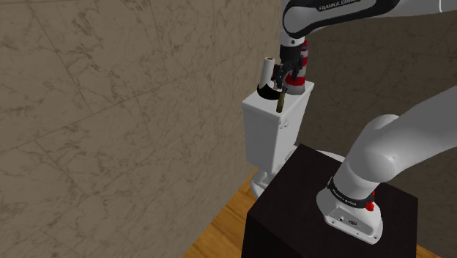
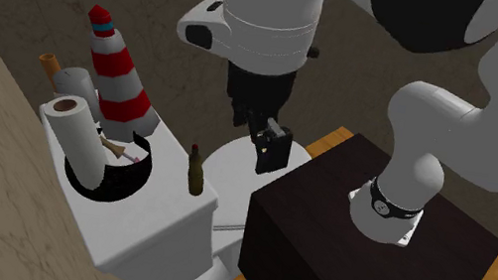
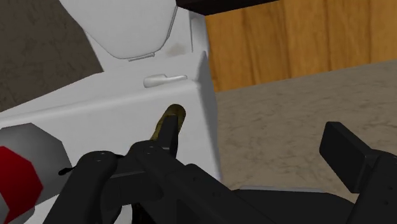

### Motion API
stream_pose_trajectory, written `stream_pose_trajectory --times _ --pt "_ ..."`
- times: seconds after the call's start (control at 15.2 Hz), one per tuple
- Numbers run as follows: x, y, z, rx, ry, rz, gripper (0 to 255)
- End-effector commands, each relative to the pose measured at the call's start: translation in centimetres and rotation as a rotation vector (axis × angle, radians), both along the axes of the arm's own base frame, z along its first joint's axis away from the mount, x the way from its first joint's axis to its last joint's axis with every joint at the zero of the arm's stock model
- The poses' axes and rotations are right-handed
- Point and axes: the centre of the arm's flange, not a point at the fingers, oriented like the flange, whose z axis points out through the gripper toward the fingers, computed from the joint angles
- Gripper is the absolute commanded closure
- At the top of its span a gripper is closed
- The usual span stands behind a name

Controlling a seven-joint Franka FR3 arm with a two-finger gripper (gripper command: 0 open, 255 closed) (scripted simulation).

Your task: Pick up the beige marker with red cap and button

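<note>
A slim olive-brown marker (image 2: 196,169) with a dark red top stands upright near the front edge of the white toilet tank's lid (image 2: 161,214). My gripper (image 2: 268,153) hangs open, a little above the marker and toward the second exterior view's right. In the shoulder view the marker (image 1: 280,101) shows just under the gripper (image 1: 283,76). Through the wrist camera the marker (image 3: 170,118) sits beyond the tip of one finger (image 3: 167,135), outside the gap of the gripper (image 3: 254,149); nothing lies between the fingers.
On the tank lid stand a red-and-white striped lighthouse figure (image 2: 118,74), a white paper roll (image 2: 75,130) and a black bowl (image 2: 103,182) holding a beige stick (image 2: 121,151). The flush lever (image 3: 164,81) is on the tank's front. The dark stand (image 2: 352,249) is close beside the toilet.
</note>
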Motion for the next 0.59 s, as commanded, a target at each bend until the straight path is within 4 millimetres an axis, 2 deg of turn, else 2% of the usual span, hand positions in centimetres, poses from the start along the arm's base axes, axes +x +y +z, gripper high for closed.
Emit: stream_pose_trajectory --times 0.0,0.4,0.53 --pt "1.2 -2.2 -1.0 -0.011 -0.005 -0.024 0" --pt "4.3 -8.5 -3.7 -0.041 -0.016 -0.096 0" --pt "4.5 -9.0 -4.4 -0.043 -0.017 -0.101 0"
